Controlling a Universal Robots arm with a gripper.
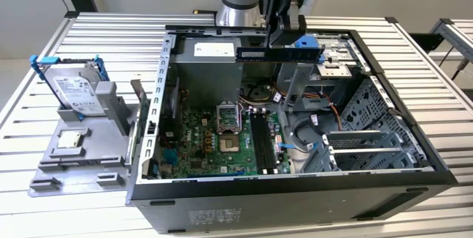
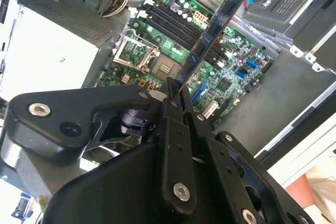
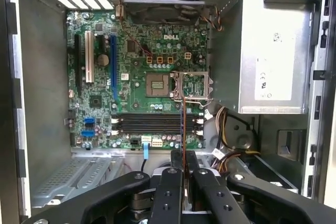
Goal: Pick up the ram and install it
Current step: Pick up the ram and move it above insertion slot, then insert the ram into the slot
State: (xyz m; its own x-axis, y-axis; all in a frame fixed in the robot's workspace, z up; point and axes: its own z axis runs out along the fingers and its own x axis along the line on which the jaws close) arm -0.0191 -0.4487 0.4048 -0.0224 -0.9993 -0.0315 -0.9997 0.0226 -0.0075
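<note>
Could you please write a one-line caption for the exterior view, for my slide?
The gripper holds the RAM stick above the open computer case, with the motherboard exposed inside.

The gripper (image 3: 182, 157) is matte black, and the RAM stick (image 1: 279, 54) is dark blue with a white label. The motherboard (image 3: 157, 77) is green with black memory slots (image 3: 147, 124) and one blue expansion slot (image 3: 112, 66). The computer case (image 1: 296, 205) is black outside, grey inside. The hard drive (image 1: 76, 91) is silver, its caddy (image 1: 44, 61) blue; the table (image 1: 111, 27) is silver with ribbed stripes.
</note>
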